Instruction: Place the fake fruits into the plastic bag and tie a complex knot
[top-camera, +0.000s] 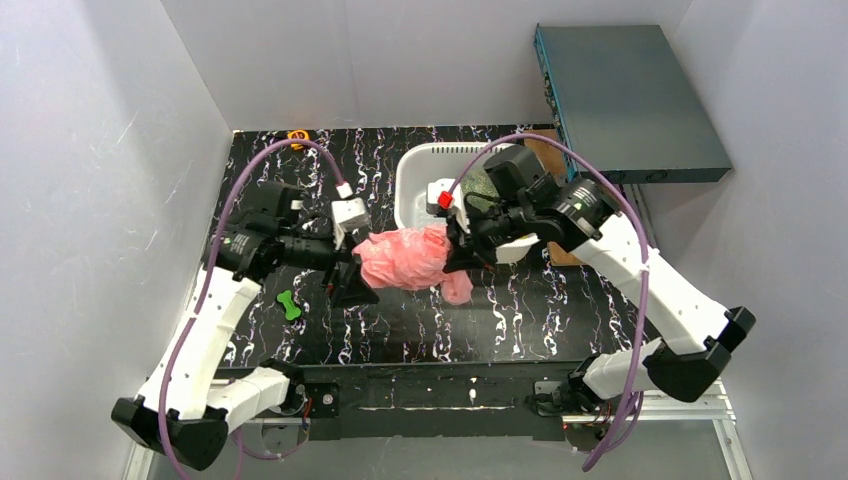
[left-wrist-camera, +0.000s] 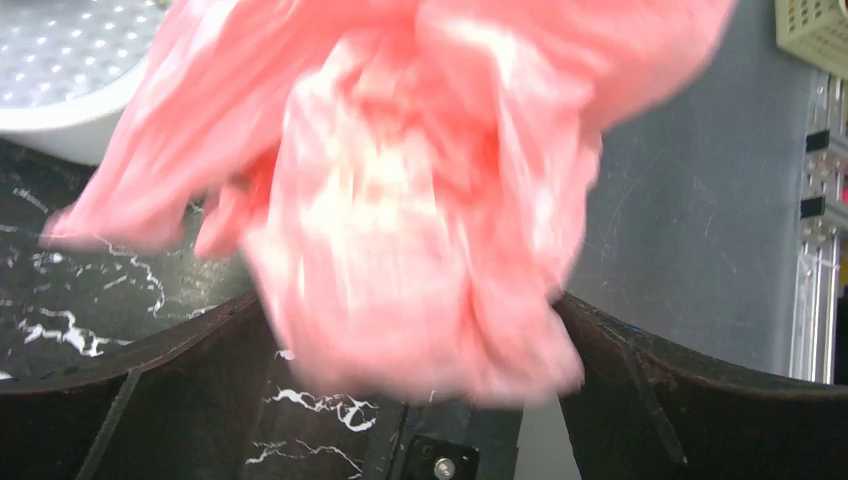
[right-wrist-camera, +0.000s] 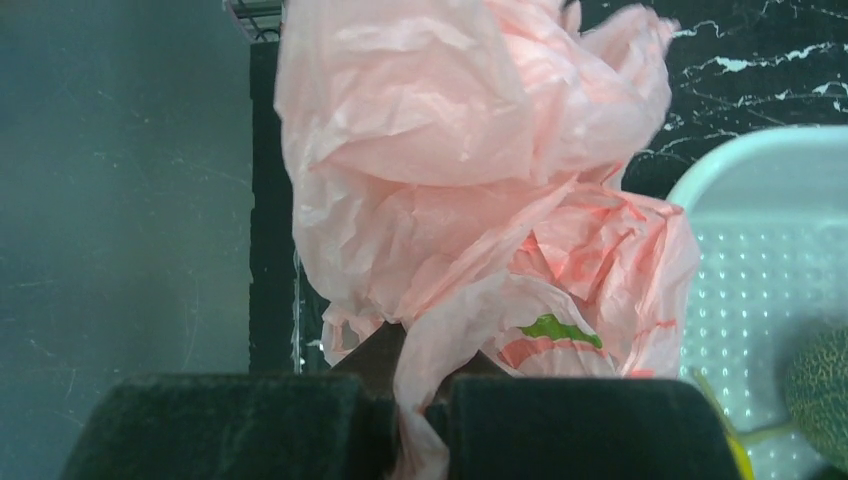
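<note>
The black marbled table (top-camera: 520, 320) carries a white basket (top-camera: 408, 190) and a green bone toy (top-camera: 289, 305).

One crumpled translucent pink plastic bag (top-camera: 405, 258) just before one white perforated plastic basket (top-camera: 410, 190); one netted grey-green round melon (right-wrist-camera: 825, 385) inside it; one bright-green bone-shaped toy (top-camera: 289, 304) well left.

The plastic bag (right-wrist-camera: 430, 150) is thin pink film, translucent and heavily crinkled, with a soft sheen on its folds. The surface (top-camera: 500, 320) is a smooth black sheet with white marble veining, faintly glossy. At the right edge of the right wrist frame, the basket (right-wrist-camera: 760, 150) is white moulded plastic, smooth and perforated. The melon (right-wrist-camera: 822, 385) in the lower right corner has a rough, netted grey-green skin. The fingers (right-wrist-camera: 590, 425) along the bottom are matt black, lightly dust-speckled.
</note>
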